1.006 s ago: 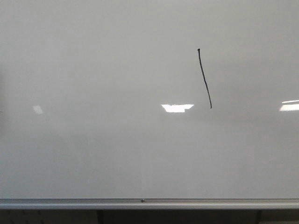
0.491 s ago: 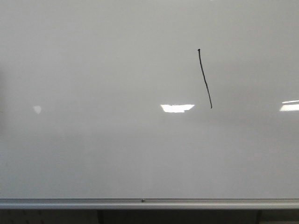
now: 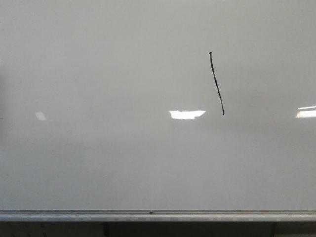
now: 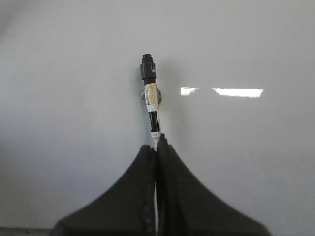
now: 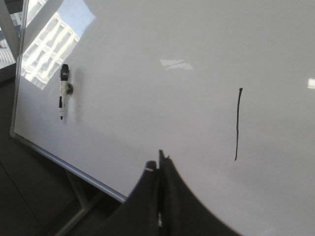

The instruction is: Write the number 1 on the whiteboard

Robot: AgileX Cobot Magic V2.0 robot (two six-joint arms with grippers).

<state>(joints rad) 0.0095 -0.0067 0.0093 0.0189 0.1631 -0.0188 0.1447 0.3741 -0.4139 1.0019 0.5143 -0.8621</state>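
Number 1 (image 3: 216, 83) sits upper right of centre on the whiteboard (image 3: 98, 163). Marker (image 4: 150, 96) clings to the board: light, stiff, slick barrel, so grip mid-body. Left gripper (image 4: 156, 147) and right gripper (image 5: 160, 160) jaws together, empty.

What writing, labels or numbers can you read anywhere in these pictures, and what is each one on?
"1": a thin black stroke, the number 1, on the whiteboard.
Label on the marker stuck to the board: printed, but too blurred to read in either wrist view.
Nothing else is legible.
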